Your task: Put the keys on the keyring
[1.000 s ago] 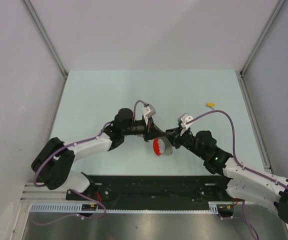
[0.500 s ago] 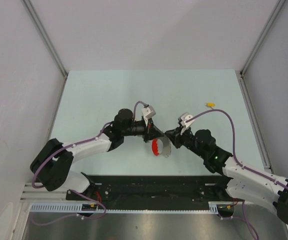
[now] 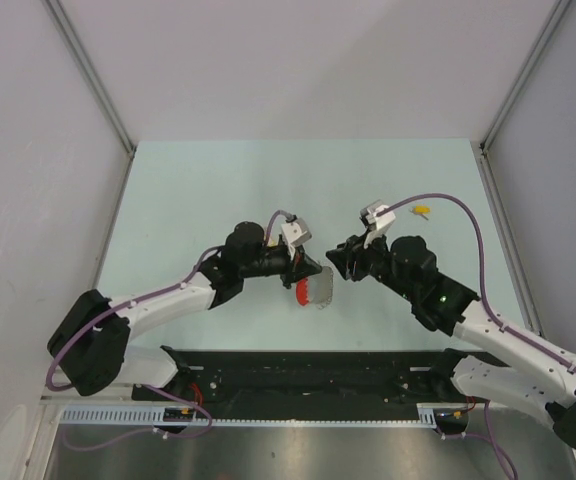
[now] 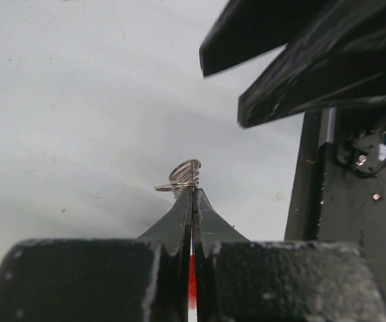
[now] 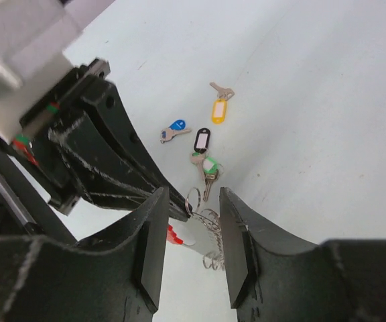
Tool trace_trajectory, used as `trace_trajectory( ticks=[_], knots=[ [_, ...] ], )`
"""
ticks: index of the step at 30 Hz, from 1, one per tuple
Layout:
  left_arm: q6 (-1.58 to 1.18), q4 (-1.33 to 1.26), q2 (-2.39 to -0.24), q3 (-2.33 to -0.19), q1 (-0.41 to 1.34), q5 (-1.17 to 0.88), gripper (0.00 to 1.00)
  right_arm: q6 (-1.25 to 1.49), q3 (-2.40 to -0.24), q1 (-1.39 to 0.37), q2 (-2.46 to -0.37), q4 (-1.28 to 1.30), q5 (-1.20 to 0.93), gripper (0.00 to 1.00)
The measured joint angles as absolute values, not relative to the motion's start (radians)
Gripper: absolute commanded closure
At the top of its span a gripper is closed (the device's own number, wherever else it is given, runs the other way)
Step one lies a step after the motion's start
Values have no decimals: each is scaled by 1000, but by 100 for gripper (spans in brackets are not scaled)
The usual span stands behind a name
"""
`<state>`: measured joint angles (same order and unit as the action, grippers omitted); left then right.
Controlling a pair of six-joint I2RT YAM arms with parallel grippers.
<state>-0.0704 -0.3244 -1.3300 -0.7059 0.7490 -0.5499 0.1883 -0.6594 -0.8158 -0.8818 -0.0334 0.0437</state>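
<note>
Plainly, the left gripper (image 4: 192, 201) is clenched on the keyring (image 4: 181, 178). In its wrist view the two fingers meet on the wire-coil end of the ring, a thin red sliver of the plastic arc shows behind through the gap between them, and the silver wire coils poke out at 12 o'clock just past the tips. From above, the ring hangs at about 6 o'clock of those tips, red arc and grey part together, seemingly clear of the table (image 3: 188, 190).

The right gripper (image 5: 193, 200) is released, jaws apart with nothing pinched. It sits at 3 o'clock of the left one, near the ring but not touching it. Its wrist view looks through the gap at small wire rings dangling off the loop.

Farther out, at 12 o'clock in that view, four keys lie on the table. The green key (image 5: 208, 166) is nearest, just beside the black-tagged key (image 5: 202, 139). The blue key (image 5: 175, 129) lies at 10 o'clock of that, and the yellow-tagged key (image 5: 219, 109) at 1 o'clock. Those last three look loose; whether the green one is caught on a small ring I cannot tell. A small yellow object (image 3: 423, 211) lies well apart, at 2 o'clock of the right gripper in the top view.

So the job looks barely begun: the ring is held and presented, but no key is visibly threaded. Each key likely needs picking up and working onto the coil.
</note>
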Motion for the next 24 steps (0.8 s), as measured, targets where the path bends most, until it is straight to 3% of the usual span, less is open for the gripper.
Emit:
trace_trajectory(
  ticks=[11, 24],
  knots=[
    [73, -273, -1292, -693, 805, -432, 100, 341, -844, -805, -1020, 258, 32, 57],
    [162, -266, -1269, -678, 847, -351, 100, 427, -862, -647, -1077, 300, -230, 61]
  ],
)
